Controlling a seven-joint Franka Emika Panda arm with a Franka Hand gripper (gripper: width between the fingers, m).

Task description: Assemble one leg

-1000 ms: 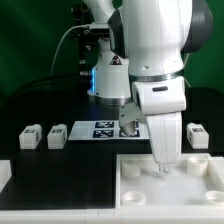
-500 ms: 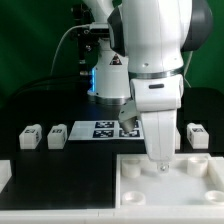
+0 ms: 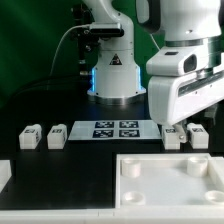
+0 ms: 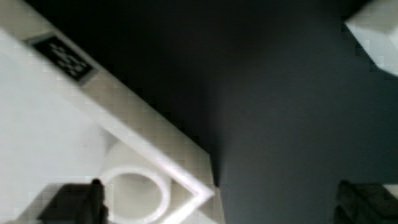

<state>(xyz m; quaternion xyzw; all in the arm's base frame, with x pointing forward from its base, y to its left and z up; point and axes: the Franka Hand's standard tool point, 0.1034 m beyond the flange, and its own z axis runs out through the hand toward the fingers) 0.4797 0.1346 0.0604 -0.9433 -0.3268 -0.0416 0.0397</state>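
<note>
Arm lifted off the white panel and swung to the exterior view's right since 1.0 s ago. Legs, panel and marker board hadn't shifted.

Exterior view: 4 legs lay on the counter, 2 at the exterior view's left and 2 at its right. Nearest leg sat just under the arm's white body, with its neighbour just beside it. My read: the next move was a short drop onto that one. Its long axis was too small to tell. An end effector tip could be made out in this view.

Wrist view: 2 dark fingertips were spread wide with nothing between them. Past them were dark counter and the panel's corner hole. A leg was only partly in frame, at the top right edge, so the offset from end effector to leg couldn't be checked there. 1 tag showed on white, blurred, and I couldn't tell what it belonged to.
</note>
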